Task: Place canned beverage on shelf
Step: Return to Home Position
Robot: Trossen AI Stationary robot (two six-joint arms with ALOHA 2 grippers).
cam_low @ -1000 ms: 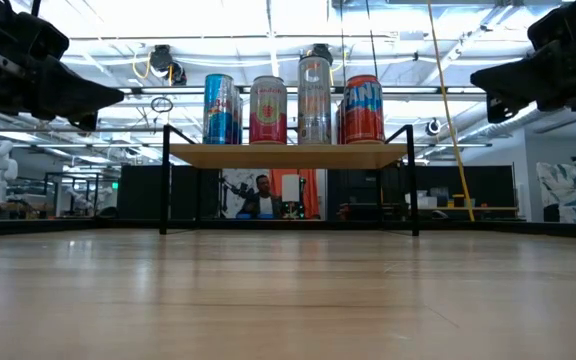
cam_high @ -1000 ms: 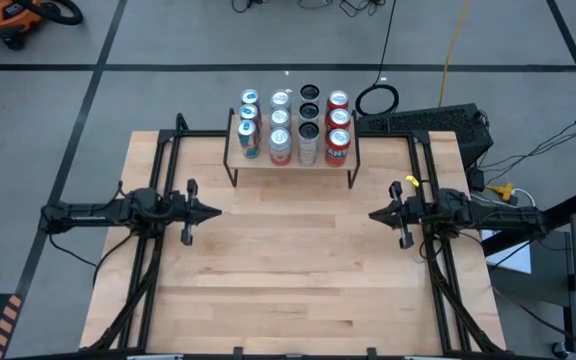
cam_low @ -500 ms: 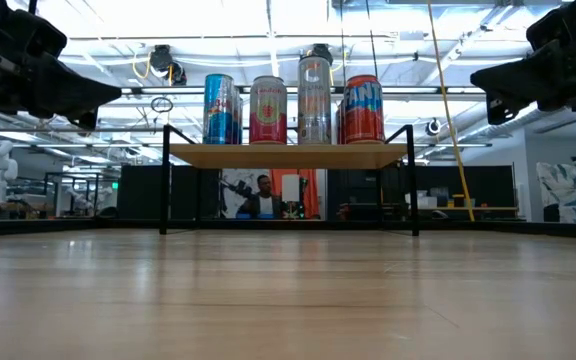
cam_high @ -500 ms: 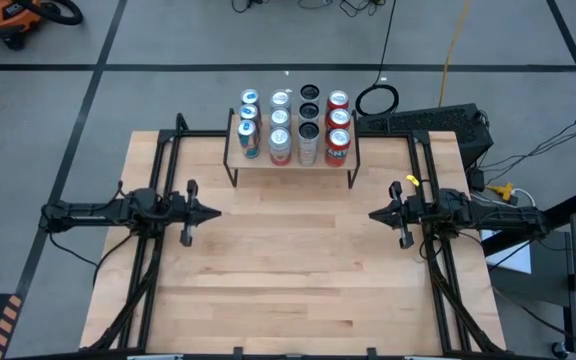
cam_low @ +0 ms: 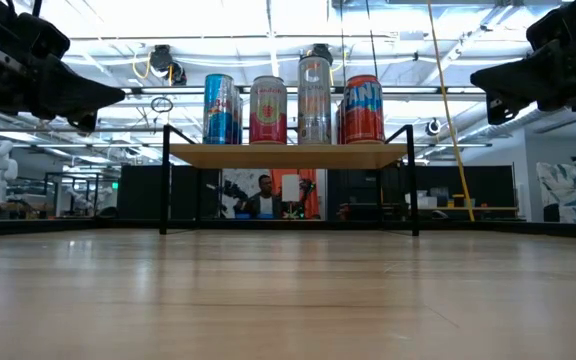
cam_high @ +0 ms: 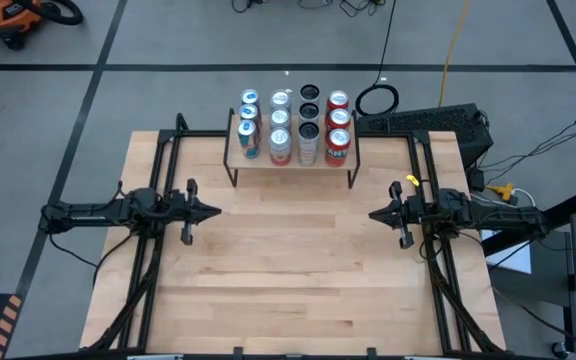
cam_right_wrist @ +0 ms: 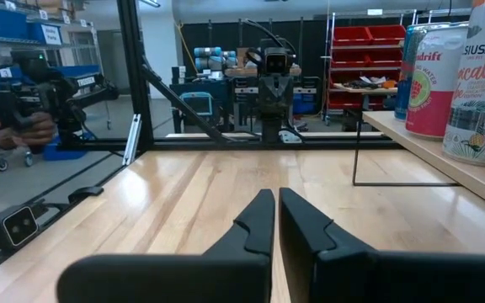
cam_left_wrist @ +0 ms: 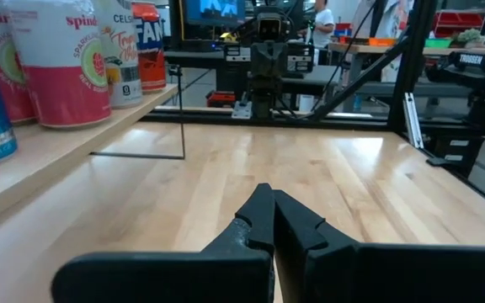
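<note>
The shelf [cam_high: 290,163], a light wood top on thin black legs, stands at the table's far middle. Several beverage cans [cam_high: 293,125] stand upright on it in rows; the low view shows a blue can [cam_low: 220,109], a pink one [cam_low: 268,110], a silver one [cam_low: 314,100] and a red one [cam_low: 364,109] in front. My left gripper [cam_high: 218,211] is shut and held level above the table's left side, pointing right. My right gripper [cam_high: 372,214] is shut at the right side, pointing left. Neither holds anything.
Black frame rails [cam_high: 158,260] run along the table's left and right sides under each arm. Bare wood tabletop [cam_high: 293,270] lies between the grippers and in front of the shelf. A person sits in the room behind the shelf [cam_low: 262,197].
</note>
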